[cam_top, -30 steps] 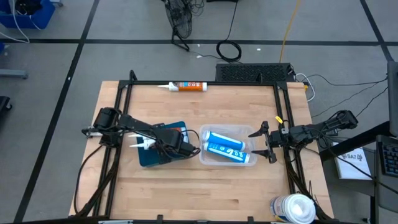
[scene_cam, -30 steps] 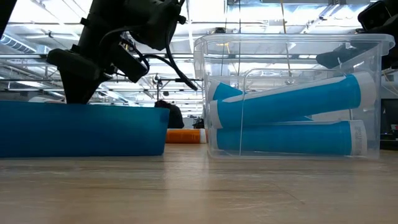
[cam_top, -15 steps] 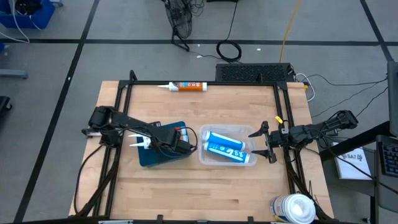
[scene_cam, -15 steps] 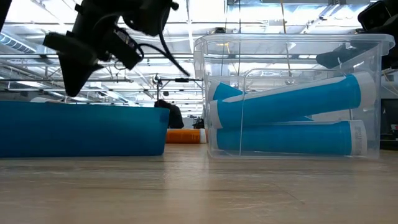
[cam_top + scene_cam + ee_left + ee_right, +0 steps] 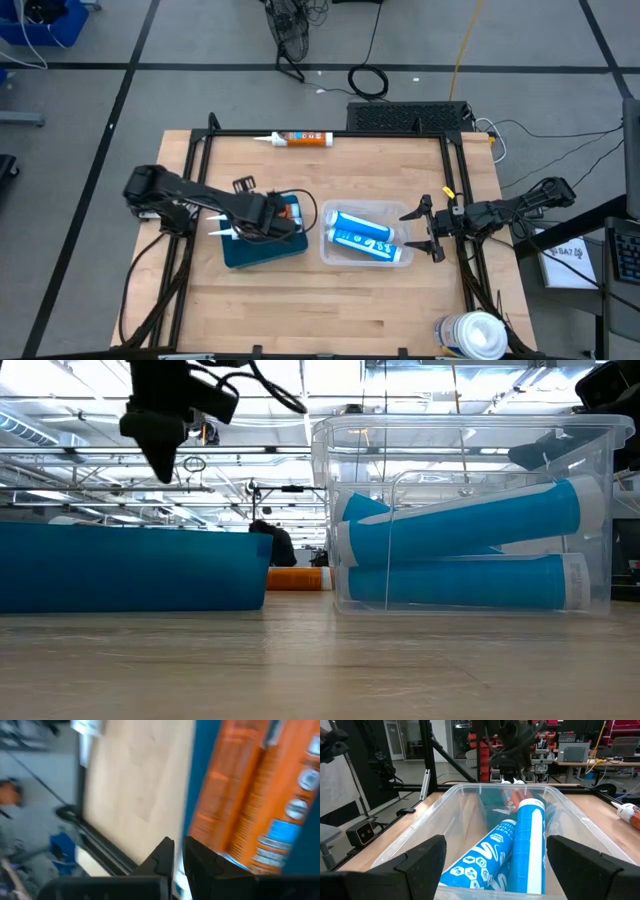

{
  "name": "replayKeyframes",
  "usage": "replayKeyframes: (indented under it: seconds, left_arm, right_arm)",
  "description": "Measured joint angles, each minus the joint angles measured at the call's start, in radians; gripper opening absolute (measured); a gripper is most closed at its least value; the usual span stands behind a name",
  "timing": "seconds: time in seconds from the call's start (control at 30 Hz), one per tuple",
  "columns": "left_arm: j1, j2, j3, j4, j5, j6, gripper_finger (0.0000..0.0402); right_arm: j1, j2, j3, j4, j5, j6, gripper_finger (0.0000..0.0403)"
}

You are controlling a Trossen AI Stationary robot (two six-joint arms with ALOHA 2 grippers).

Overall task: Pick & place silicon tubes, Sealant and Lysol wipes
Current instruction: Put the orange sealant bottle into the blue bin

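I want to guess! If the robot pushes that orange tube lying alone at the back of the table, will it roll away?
Probably yes: the orange tube looks round and lies flat on the bare table. Its thin nozzle might make it curve. It looks stiff, not floppy.

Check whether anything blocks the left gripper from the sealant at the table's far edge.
Nothing visible does. The left gripper, shut, hangs above the blue bin. Only bare table lies between the bin and the sealant.
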Motion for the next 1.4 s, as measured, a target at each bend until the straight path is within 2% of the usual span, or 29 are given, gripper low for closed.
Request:
replayKeyframes:
  seconds: [0.27, 0.47, 0.57, 0.87, 1.03, 1.17, 1.4]
  left_arm:
    - [0.0, -0.007, 0.0, 0.103, -0.22, 0.051, 0.0027]
    - [0.033, -0.007, 0.0, 0.305, -0.297, 0.274, 0.0004]
    - [0.067, -0.007, 0.0, 0.426, -0.31, 0.392, 0.001]
    - [0.193, -0.007, 0.0, 0.787, -0.312, 0.616, 0.0064]
    - [0.258, -0.007, 0.0, 0.945, -0.303, 0.641, 0.0089]
    - [0.318, -0.007, 0.0, 1.038, -0.228, 0.602, 0.012]
    - [0.417, -0.007, 0.0, 1.15, -0.056, 0.535, 0.02]
  right_arm:
    - [0.0, 0.0, 0.0, 0.0, 0.0, 0.0, 0.0325]
    - [0.0, 0.0, 0.0, 0.0, 0.0, 0.0, 0.0325]
    - [0.0, 0.0, 0.0, 0.0, 0.0, 0.0, 0.0325]
    - [0.0, 0.0, 0.0, 0.0, 0.0, 0.0, 0.0325]
    - [0.0, 0.0, 0.0, 0.0, 0.0, 0.0, 0.0325]
    - [0.0, 0.0, 0.0, 0.0, 0.0, 0.0, 0.0325]
    - [0.0, 0.0, 0.0, 0.0, 0.0, 0.0, 0.0325]
